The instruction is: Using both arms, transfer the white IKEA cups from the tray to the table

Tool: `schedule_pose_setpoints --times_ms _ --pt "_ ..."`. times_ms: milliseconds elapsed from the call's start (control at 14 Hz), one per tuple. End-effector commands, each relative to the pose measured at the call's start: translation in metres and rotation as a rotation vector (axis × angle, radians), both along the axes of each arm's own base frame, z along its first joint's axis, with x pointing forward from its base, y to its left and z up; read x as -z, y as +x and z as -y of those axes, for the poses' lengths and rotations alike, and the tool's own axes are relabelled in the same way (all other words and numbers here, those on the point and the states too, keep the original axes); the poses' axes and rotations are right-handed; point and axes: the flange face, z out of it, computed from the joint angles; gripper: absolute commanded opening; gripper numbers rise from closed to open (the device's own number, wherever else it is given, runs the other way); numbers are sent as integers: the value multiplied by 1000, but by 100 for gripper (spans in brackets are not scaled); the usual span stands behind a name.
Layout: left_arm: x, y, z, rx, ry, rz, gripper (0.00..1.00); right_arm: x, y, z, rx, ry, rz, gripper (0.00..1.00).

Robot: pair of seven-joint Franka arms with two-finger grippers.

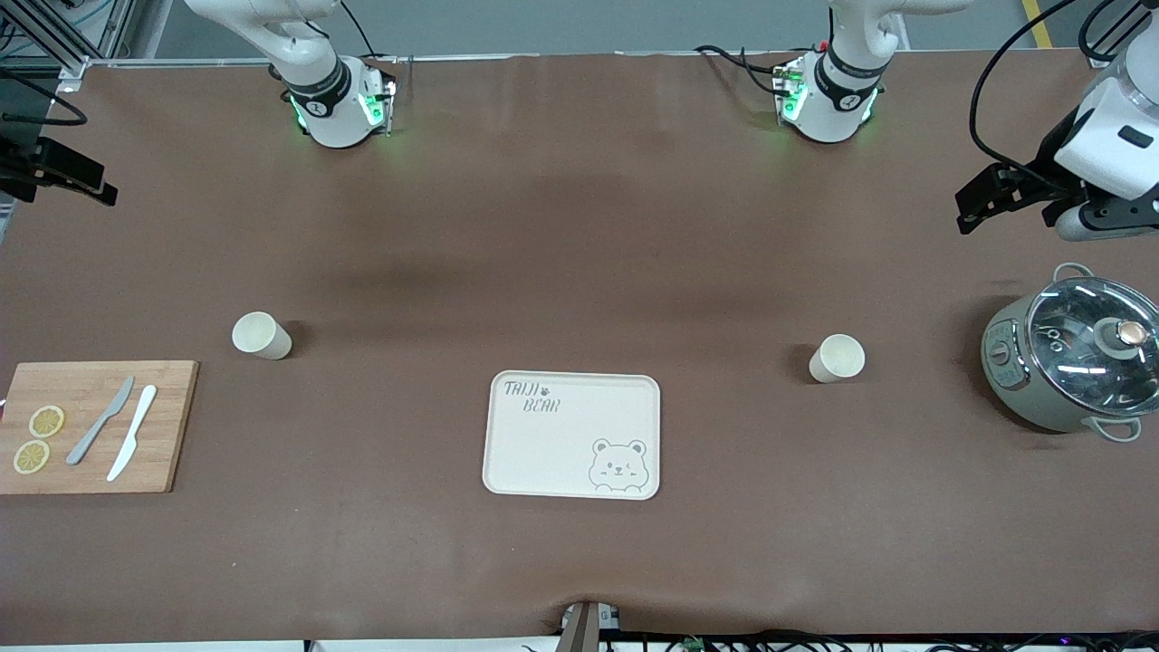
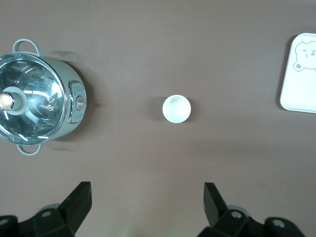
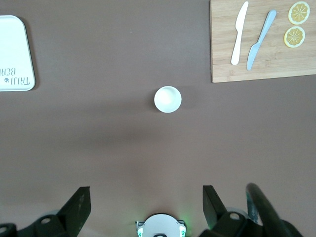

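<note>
- Since both cups sit on the table [image 1: 579, 226] and the tray [image 1: 572, 436] is bare, we think our job looks done.
- Our left gripper [image 2: 148, 207] hangs open, high over one cup [image 2: 176, 108].
- Our right gripper [image 3: 146, 207] hangs open, high over the other cup [image 3: 168, 99].

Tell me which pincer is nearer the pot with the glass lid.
Left. The left pincer hangs open in the air high up beside the pot at the left arm's end of the table. The right pincer, also open, is at the right arm's end, high up beside the cutting board.
</note>
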Motion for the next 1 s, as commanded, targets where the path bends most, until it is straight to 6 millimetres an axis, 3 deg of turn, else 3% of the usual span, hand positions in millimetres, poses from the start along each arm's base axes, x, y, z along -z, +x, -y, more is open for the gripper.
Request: schedule_pose_setpoints --times_ms 0,500,929 --pt "-5 1 1 7 22 -6 100 -1 -6 2 -11 -9 -4 100" --pt "9 11 0 15 23 -31 100 -2 -6 9 2 -9 -1 100" --pt "7 12 -1 0 20 -26 100 -2 -6 9 2 -8 -1 100"
